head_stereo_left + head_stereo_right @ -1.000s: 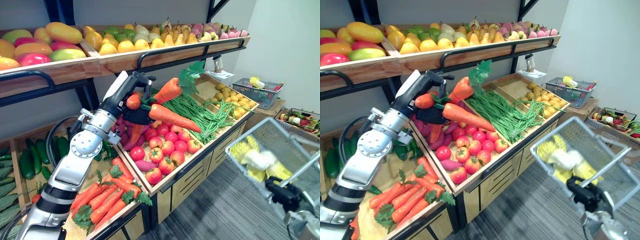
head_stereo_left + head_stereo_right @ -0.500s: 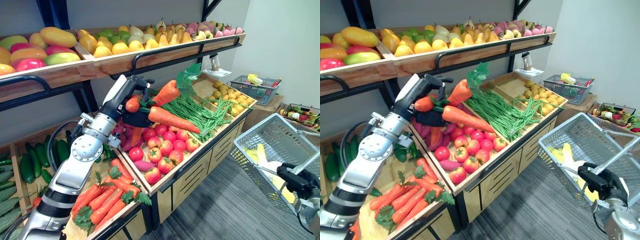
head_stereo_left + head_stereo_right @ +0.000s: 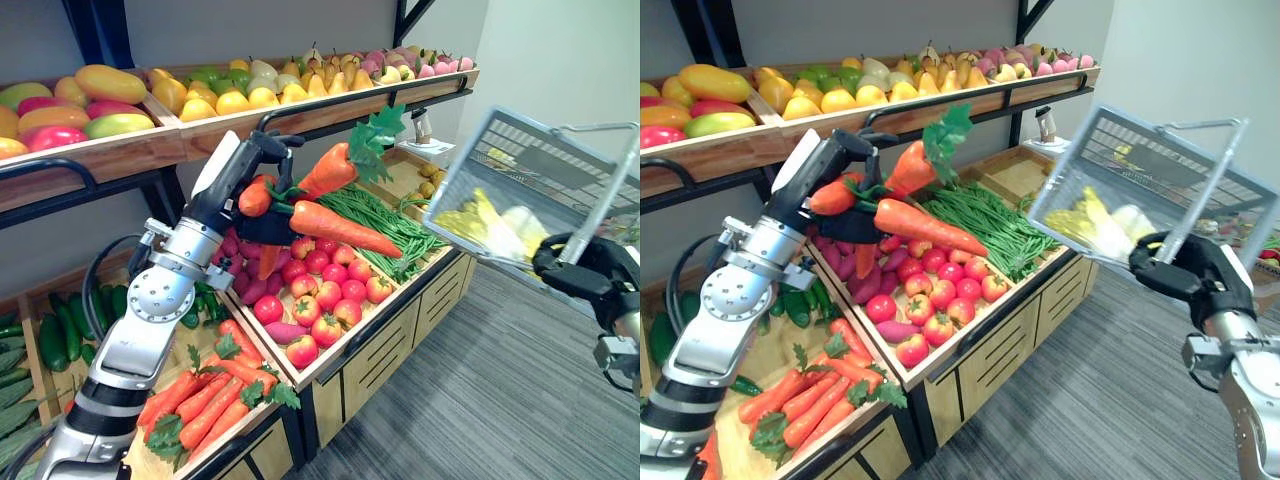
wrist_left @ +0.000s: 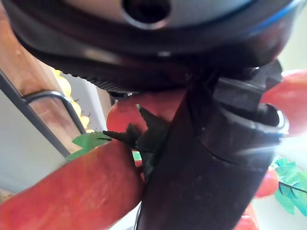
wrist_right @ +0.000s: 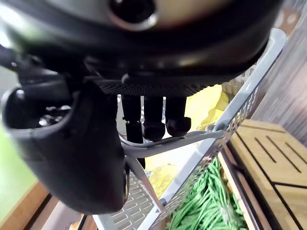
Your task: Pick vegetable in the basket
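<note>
My left hand (image 3: 252,168) is shut on a bunch of orange carrots (image 3: 334,228) with green tops, held above the tomato bin (image 3: 330,300). From the left wrist, the carrots (image 4: 81,191) press against the dark hand (image 4: 206,167). My right hand (image 3: 1196,276) is shut on the handle (image 5: 192,137) of a grey wire basket (image 3: 560,165). The basket is raised and tilted at the right, near the green beans (image 3: 385,215). Yellow and pale vegetables (image 3: 480,220) lie inside it.
An upper shelf (image 3: 300,115) carries mangoes, lemons and pears. Below lie tomatoes, a carrot bin (image 3: 205,400), cucumbers (image 3: 55,335) and potatoes (image 3: 428,185). Grey floor (image 3: 480,400) spreads in front of the stand.
My right hand has lifted the basket from low at the right up to shelf height, closer to the stand. The left hand still holds the carrots in about the same place.
</note>
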`<state>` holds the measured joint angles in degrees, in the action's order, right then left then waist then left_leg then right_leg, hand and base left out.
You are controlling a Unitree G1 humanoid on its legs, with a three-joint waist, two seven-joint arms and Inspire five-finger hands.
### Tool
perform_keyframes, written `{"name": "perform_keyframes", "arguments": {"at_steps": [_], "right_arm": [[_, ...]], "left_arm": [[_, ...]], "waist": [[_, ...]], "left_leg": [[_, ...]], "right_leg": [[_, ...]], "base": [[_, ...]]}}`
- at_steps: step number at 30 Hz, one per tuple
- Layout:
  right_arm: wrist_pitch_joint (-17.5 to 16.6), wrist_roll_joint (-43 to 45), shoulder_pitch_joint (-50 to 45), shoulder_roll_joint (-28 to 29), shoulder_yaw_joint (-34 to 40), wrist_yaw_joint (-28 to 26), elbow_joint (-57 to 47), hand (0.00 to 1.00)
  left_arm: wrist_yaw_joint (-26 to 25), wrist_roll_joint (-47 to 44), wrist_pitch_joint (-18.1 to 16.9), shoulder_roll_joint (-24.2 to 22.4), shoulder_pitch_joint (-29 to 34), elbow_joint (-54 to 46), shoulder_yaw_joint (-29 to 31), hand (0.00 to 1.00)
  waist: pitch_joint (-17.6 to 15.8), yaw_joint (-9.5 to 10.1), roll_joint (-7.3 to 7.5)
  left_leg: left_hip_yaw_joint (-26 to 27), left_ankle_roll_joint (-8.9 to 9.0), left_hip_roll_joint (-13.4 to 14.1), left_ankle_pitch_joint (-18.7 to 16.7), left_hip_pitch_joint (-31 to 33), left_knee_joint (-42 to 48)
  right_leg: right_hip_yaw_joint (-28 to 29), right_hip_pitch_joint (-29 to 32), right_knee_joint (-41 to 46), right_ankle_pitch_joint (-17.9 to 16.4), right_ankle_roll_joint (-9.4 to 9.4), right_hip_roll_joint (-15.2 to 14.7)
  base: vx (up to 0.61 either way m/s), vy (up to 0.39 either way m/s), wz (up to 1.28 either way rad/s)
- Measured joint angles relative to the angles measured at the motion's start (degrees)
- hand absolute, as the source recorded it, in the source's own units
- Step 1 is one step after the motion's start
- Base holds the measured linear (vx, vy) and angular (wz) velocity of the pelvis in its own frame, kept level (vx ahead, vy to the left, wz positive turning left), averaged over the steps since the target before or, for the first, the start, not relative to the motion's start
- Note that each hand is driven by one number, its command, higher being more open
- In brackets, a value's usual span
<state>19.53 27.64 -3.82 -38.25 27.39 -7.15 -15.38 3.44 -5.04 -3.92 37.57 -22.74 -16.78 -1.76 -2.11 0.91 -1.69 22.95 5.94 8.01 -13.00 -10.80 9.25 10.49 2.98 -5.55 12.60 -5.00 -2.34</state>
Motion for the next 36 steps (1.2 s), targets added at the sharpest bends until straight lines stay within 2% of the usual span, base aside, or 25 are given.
{"name": "perform_keyframes", "arguments": {"at_steps": [1, 3, 12, 20, 25, 28, 36], "right_arm": [[0.4, 0.1, 1.1, -0.6, -2.5, -3.8, -2.0, 0.00], [1.3, 0.0, 1.9, -1.9, -4.7, -5.2, -2.1, 0.00], [6.5, 0.0, 3.1, -2.7, -10.1, -9.5, -2.4, 0.00], [8.4, -0.1, 5.7, -4.4, -12.1, -10.6, -2.8, 0.00], [9.1, -0.1, 8.6, -6.3, -12.9, -12.1, -5.5, 0.00], [9.2, 0.7, 9.4, -6.7, -13.0, -13.7, -7.1, 0.00], [10.8, 2.2, 14.5, -7.6, -17.3, -18.1, -8.8, 0.00]], "left_arm": [[0.3, 0.0, -0.3, 0.0, 0.0, 0.0, 0.0, 0.00], [0.4, 0.0, -0.3, -0.2, 0.0, 0.1, 0.4, 0.00], [0.6, 0.1, -0.1, -2.0, 3.1, 0.3, 0.6, 0.00], [0.5, 1.1, 0.0, -0.3, 2.8, 0.3, 0.6, 0.00], [0.3, 0.3, 0.0, 2.9, -4.2, 0.1, 0.5, 0.00], [0.3, -0.1, 0.0, 3.3, -7.8, 0.1, 0.4, 0.00], [0.3, -0.1, -0.5, 5.8, -10.4, 0.2, -2.9, 0.00]], "waist": [[0.2, 0.42, -0.15], [0.3, 0.43, -0.19], [1.2, 0.44, 0.13], [2.4, 0.36, -0.14], [3.0, 0.37, -0.42], [3.3, 0.24, -0.68], [4.2, -0.25, -0.47]], "left_leg": [[-0.1, 0.02, 0.0, 0.1, 0.3, 0.0], [-0.2, 0.02, 0.0, 0.1, 0.5, -0.1], [-0.7, -0.19, -0.5, 0.7, 0.7, -1.2], [-1.3, -0.09, -0.5, 1.4, 0.8, -1.8], [-1.3, -0.02, -0.5, 1.5, 0.9, -1.6], [-1.3, -0.02, -0.5, 1.5, 0.9, -1.6], [-0.1, -0.01, -0.5, 1.5, 0.6, -1.8]], "right_leg": [[-0.1, 0.3, 0.0, 0.1, 0.03, 0.0], [-0.4, 0.5, 0.0, 0.2, 0.04, 0.0], [-1.5, 0.5, 0.0, 0.4, -0.04, -0.4], [-2.1, 0.6, 0.0, 0.4, 0.02, -0.4], [-2.1, 0.8, 0.0, 0.5, 0.13, -0.4], [-2.1, 0.8, 0.0, 0.5, 0.17, -0.4], [-1.0, 1.1, 0.0, 0.7, 0.30, -0.1]], "base": [[-0.03, 0.071, 0.02], [-0.01, 0.033, 0.01], [-0.01, 0.036, 0.03], [-0.02, 0.013, 0.03], [-0.02, 0.011, 0.00], [0.00, 0.000, 0.00], [-0.02, 0.019, -0.06]]}}
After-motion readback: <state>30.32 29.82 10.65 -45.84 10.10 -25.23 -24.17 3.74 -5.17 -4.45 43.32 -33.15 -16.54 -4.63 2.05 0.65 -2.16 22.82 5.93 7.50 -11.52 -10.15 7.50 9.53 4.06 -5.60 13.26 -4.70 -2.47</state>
